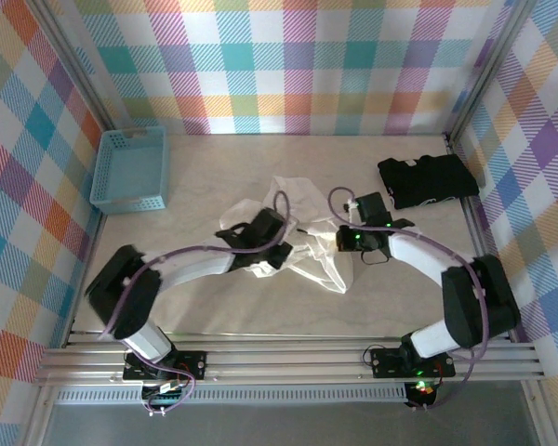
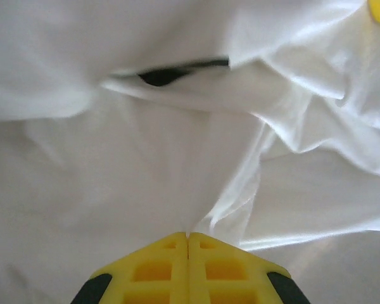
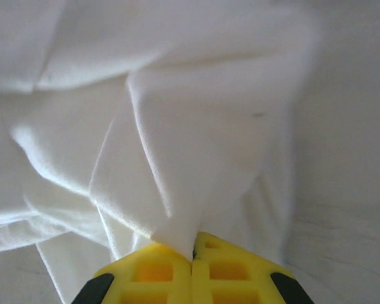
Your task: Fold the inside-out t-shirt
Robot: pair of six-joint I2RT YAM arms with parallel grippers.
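**White cotton bunched mid-table, pinched from both sides**

White and soft, the inside-out t-shirt (image 1: 327, 265) lies crumpled at the middle of the table (image 1: 214, 311), gathered into an uneven heap. One lobe reaches toward the far side and another sags toward the near right. Its cloth is deeply creased, and in the left wrist view a hem lifts over a dark slit (image 2: 171, 73).

The left gripper (image 2: 188, 235) is clenched, with a ridge of cloth running straight into the seam between its yellow fingertips. The right gripper (image 3: 193, 250) is likewise clamped on a raised fold of the shirt. The two meet the heap from left and right, close together.

Bare tabletop lies open on the near side, the far side and the left. A blue basket (image 1: 130, 167) stands at the far left against the wall. A black folded garment (image 1: 428, 179) lies at the far right, apart from the shirt. Plaid walls (image 1: 298, 65) close in the left, far and right edges.
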